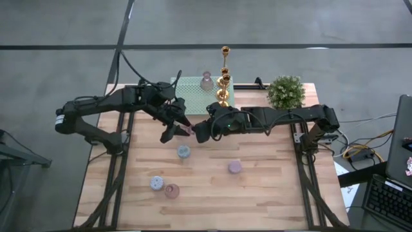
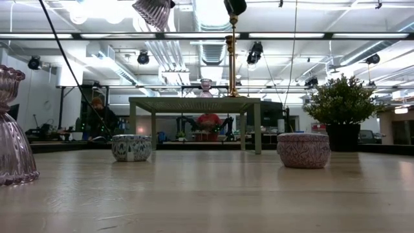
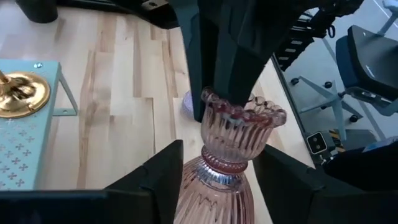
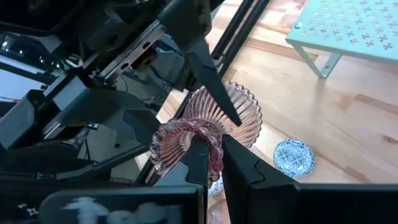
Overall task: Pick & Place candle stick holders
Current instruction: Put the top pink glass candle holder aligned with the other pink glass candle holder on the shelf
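A pink ribbed glass candle holder (image 3: 233,134) with a scalloped cup and a bell-shaped foot hangs in the air over the table's middle (image 1: 187,130), between both grippers. My left gripper (image 1: 174,132) has its fingers on either side of the foot. My right gripper (image 1: 199,131) is shut on the cup's rim. In the low view only the foot (image 2: 155,10) shows at the top edge. Gold candlesticks (image 1: 223,80) and a pale glass holder (image 1: 206,80) stand on the green mesh rack (image 1: 193,90). My left gripper has the holder's bell-shaped foot (image 3: 208,199) between its two fingers (image 3: 163,180), just below the neck. The fingers lie along the holder. The holder is lifted clear of the table. My right gripper pinches the scalloped rim of the cup (image 4: 180,140) between its two fingertips (image 4: 200,163), coming from the table's right side. One finger seems to be inside the cup and one outside. The holder lies tilted, its foot (image 4: 239,109) pointing toward my left gripper.
On the table stand a blue-white round holder (image 1: 183,152), a mauve one (image 1: 235,167), a pale blue one (image 1: 156,183) and a pink glass one (image 1: 171,191). A potted plant (image 1: 286,91) stands at the back right, beside the rack.
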You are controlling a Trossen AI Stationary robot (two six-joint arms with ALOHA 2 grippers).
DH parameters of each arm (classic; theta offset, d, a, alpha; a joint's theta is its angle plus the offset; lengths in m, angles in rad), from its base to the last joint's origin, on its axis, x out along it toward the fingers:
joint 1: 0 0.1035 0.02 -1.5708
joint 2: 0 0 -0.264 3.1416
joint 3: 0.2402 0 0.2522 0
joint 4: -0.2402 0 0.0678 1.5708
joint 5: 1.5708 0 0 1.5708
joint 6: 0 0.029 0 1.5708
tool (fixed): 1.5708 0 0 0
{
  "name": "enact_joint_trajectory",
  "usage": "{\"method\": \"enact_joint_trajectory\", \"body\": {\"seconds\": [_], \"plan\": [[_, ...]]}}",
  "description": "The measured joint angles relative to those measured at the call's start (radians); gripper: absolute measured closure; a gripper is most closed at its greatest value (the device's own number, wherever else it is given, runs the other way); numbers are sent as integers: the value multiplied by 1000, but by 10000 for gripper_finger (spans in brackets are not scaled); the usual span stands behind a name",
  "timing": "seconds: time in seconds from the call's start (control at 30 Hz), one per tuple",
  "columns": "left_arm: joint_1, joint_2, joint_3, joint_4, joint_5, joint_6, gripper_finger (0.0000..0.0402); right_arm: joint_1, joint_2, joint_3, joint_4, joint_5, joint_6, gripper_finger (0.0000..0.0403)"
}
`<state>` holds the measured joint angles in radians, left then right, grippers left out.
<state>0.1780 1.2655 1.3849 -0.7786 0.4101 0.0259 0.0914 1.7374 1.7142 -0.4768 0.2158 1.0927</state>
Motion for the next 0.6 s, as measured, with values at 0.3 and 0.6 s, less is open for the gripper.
{"method": "enact_joint_trajectory", "body": {"seconds": [0.3,0.6], "plan": [[-1,1,0,12,3,2,272,-3,1,-2,0,7,3,383],[-2,3,0,33,-1,-29,226,-5,2,-2,26,22,0,383]]}}
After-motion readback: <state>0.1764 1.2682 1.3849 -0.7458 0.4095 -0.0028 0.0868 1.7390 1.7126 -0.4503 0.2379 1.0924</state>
